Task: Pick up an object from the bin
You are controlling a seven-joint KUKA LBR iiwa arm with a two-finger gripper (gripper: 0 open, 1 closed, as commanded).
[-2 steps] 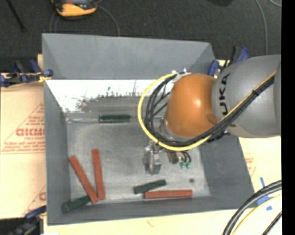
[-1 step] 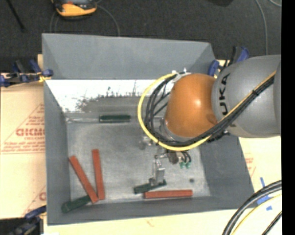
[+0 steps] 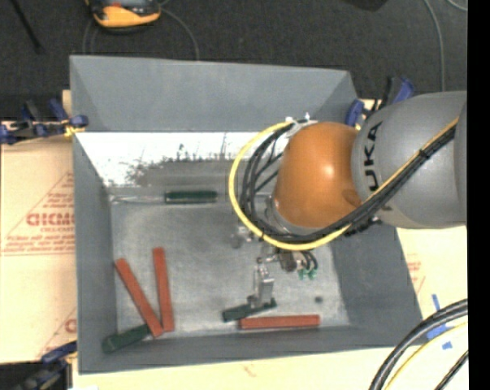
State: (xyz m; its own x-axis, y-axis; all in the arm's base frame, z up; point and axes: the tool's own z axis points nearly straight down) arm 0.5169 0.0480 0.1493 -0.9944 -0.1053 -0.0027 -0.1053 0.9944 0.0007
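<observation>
Near the bin's (image 3: 94,258) front, the gripper (image 3: 263,292) overhangs a dark-green stick (image 3: 246,310) — grip unclear.

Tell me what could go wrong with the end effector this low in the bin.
The end effector is just above a green stick lying beside a red stick; it may catch both or knock one away. Both lie near the front wall, so a stick could be pushed against it and wedge.

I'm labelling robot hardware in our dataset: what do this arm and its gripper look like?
The arm is a thick, rounded silver-grey tube with dark KUKA lettering. A glossy orange cover caps its wrist, looped by yellow and black cables. Below it sits a slim grey metal gripper.
</observation>
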